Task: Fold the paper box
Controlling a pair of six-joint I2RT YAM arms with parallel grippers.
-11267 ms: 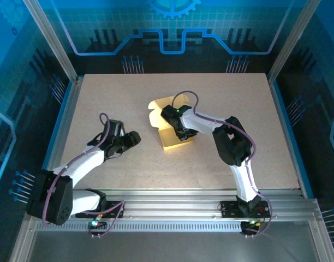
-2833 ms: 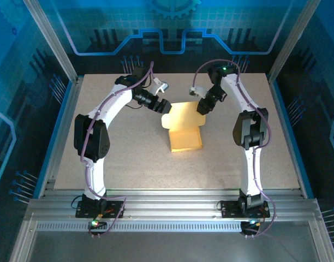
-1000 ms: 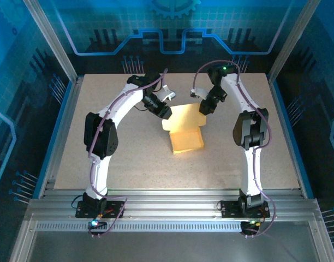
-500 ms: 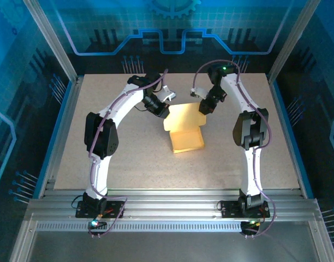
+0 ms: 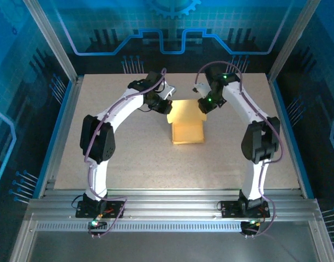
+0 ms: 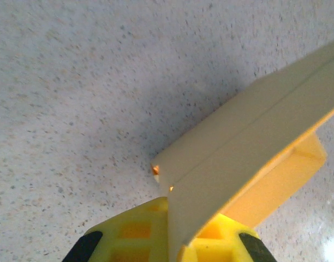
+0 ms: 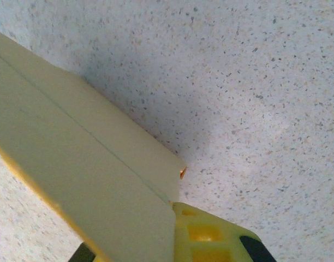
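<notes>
The paper box (image 5: 188,132) sits on the tabletop (image 5: 123,158) a little beyond the middle, between the two arms. Its folded body lies flat, with a wide flap on the far side. The left fingers (image 5: 166,107) are clenched on the left end of that flap. In the left wrist view these yellow fingers (image 6: 135,232) pinch the thin cardboard edge. The flap runs away to the right, lifted off the speckled surface, with a shadow under it. The right fingers (image 5: 204,105) grasp the flap's right end. In the right wrist view one yellow finger (image 7: 205,234) shows just beside the card, which spreads to the left and hides the other.
</notes>
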